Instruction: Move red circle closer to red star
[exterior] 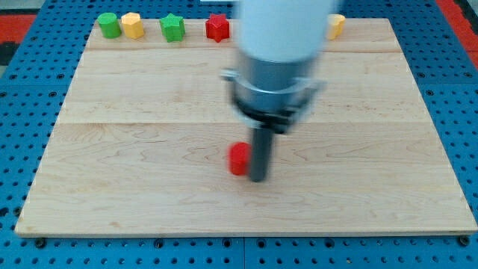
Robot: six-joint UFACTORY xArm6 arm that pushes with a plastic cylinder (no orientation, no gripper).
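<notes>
While the arm hangs over the middle of the wooden board (149, 202), my tip (258, 178) sits just to the view's right of the red circle (238, 159), touching it or very nearly so; the blur makes the exact contact hard to judge. No claw exists on this rig, only the dark rod (258, 153), so nothing is clamped or held. Well apart from the red circle, the red star (217, 28) stands at the view's top edge of the board. Along that same edge, from the view's left, stand a green block (110, 25), a yellow block (132, 25) and a green star (172, 28). Another yellow block (336, 26) peeks out on the view's right of the arm, partly hidden by it.
</notes>
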